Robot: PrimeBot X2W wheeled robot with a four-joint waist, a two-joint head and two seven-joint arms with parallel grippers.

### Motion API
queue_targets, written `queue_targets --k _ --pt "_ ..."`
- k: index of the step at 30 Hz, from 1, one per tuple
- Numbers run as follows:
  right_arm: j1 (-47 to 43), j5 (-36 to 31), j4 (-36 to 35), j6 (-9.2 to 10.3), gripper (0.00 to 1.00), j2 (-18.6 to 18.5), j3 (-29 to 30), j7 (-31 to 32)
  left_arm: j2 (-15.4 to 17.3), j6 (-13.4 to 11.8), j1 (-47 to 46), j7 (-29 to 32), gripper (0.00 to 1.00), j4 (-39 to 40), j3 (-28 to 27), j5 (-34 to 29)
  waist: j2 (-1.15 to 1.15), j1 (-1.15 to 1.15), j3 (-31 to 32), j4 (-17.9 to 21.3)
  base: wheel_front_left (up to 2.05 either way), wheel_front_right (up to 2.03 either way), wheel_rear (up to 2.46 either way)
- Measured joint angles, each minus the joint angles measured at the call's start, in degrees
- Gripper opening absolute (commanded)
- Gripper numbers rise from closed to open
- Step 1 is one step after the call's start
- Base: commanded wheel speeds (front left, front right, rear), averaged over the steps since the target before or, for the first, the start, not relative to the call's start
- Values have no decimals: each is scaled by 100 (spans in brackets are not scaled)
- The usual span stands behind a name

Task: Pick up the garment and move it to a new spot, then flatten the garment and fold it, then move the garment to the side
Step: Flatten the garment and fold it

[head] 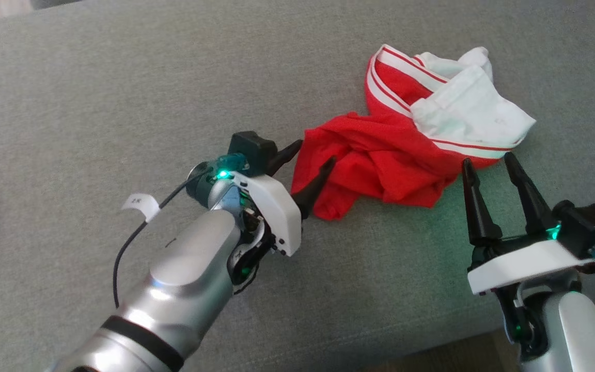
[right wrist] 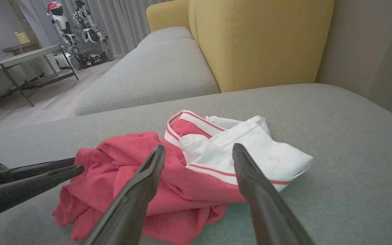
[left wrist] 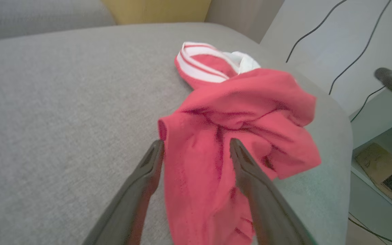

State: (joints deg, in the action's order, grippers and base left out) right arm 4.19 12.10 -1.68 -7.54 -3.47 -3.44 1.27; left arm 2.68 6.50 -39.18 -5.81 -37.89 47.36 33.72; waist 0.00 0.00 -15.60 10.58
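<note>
The pick-up step seems in hand: the crumpled red-and-white garment (head: 380,155) lies just ahead of both hands, its red edge at the open fingertips of the left gripper (head: 316,151), its white band just beyond the equally open right gripper (head: 488,158), so next they should lower and close on cloth.

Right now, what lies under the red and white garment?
The grey cushion, visible all round the garment. The patch directly beneath its bunched folds is covered, so anything tucked there cannot be seen.
</note>
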Motion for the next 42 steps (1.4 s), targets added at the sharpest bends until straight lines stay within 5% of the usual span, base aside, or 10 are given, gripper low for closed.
queue_targets --k 2,3,5,6,17,25,34,42 --pt "11 1 46 1 100 7 -8 -34 -11 -9 -109 41 100 -253 126 256 0 0 -51 74 0 0 0" --pt "21 4 66 1 100 13 -14 -35 -9 -29 -148 69 87 -359 194 397 0 0 -67 103 0 0 0" --pt "36 49 82 1 100 33 -21 -74 -12 -93 -198 66 5 -545 267 628 0 0 -89 139 0 0 0" --pt "46 53 100 1 100 38 -21 -91 -10 -97 -237 60 0 -641 327 730 0 0 -92 147 0 0 0" --pt "117 158 190 1 100 66 36 -134 -16 -399 -876 -832 0 -837 474 697 0 0 -15 -88 0 0 0" --pt "102 163 183 1 100 69 188 -126 522 -816 -785 -850 0 738 -465 -137 0 0 189 -406 0 0 0" --pt "-60 314 142 1 100 70 220 -67 1466 -1268 1032 -875 0 1578 -1020 -193 0 0 377 -607 0 0 0" --pt "-149 354 111 1 100 75 341 55 1600 -1514 2491 -875 0 1603 -1443 332 0 0 398 -739 0 0 0"
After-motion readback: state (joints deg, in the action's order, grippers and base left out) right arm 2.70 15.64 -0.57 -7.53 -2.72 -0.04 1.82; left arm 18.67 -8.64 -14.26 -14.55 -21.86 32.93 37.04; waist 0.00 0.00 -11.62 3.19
